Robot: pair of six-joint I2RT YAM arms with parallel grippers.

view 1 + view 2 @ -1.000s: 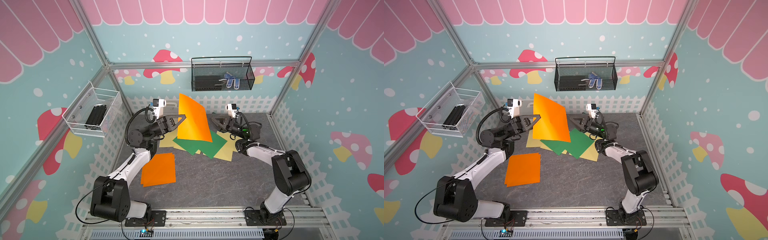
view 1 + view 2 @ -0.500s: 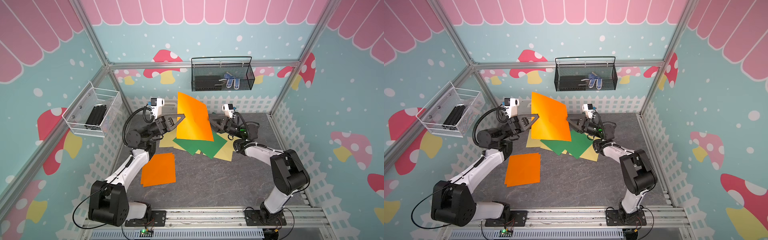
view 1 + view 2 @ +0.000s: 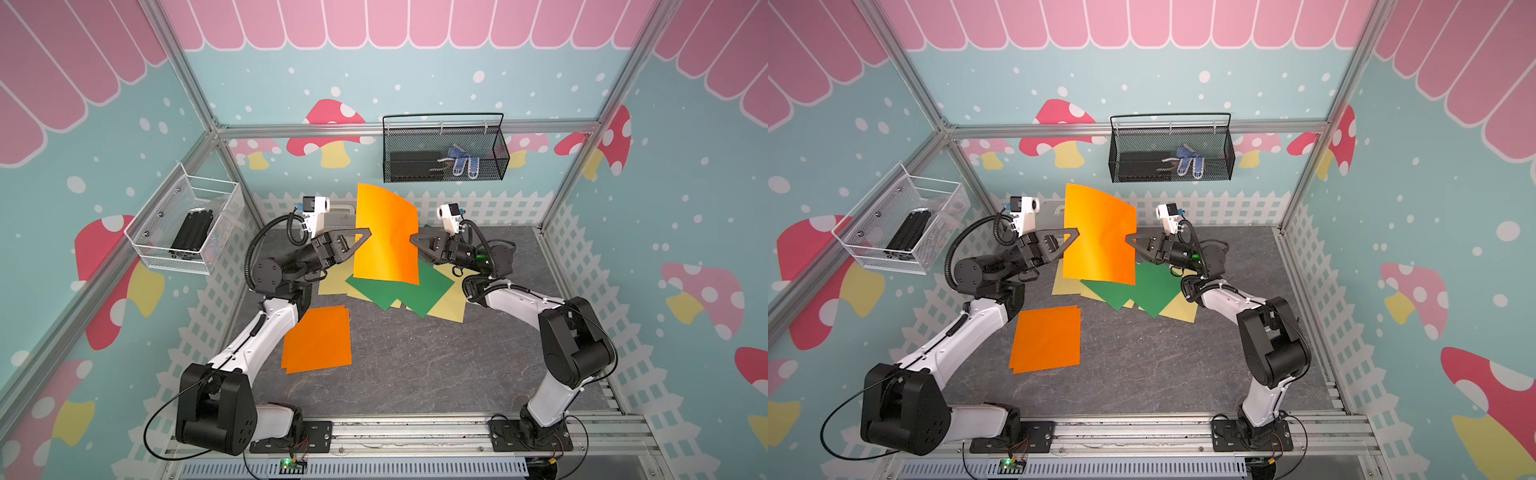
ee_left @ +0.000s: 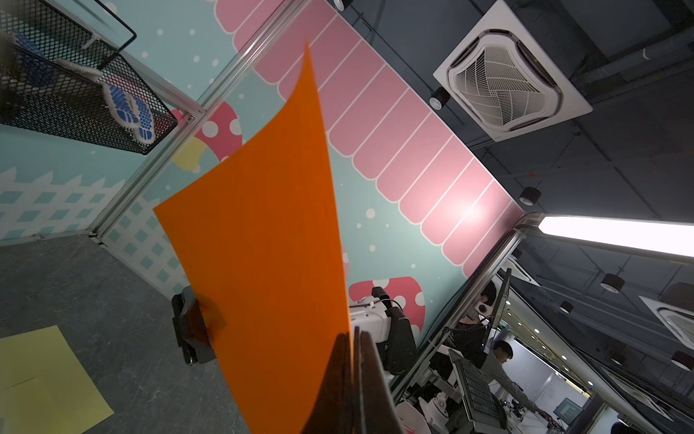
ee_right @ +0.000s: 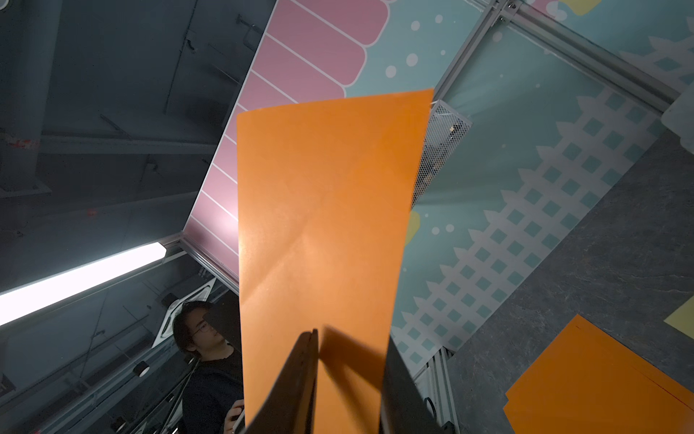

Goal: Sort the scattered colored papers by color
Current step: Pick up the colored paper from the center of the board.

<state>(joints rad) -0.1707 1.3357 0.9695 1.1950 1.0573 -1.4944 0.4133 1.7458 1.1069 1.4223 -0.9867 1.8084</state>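
Observation:
An orange paper (image 3: 386, 237) (image 3: 1100, 237) stands upright in the air over the back of the table. My left gripper (image 3: 368, 233) (image 4: 355, 332) is shut on its left edge. The right gripper (image 3: 412, 240) (image 5: 349, 336) straddles the opposite edge, its jaws narrowly open with the orange paper (image 5: 323, 206) between them. A stack of orange papers (image 3: 318, 338) (image 3: 1046, 338) lies flat at front left. Green papers (image 3: 399, 289) and pale yellow papers (image 3: 446, 309) overlap in a heap under the raised sheet.
A black wire basket (image 3: 444, 153) hangs on the back wall. A white mesh basket (image 3: 187, 224) hangs on the left wall. A white box (image 3: 340, 208) peeks out behind the raised sheet. Low white fence panels (image 3: 498, 208) border the grey table (image 3: 415, 365).
The right gripper moved left onto the raised orange sheet's edge and its jaws narrowed. The left gripper kept its grip and shifted slightly with the sheet.

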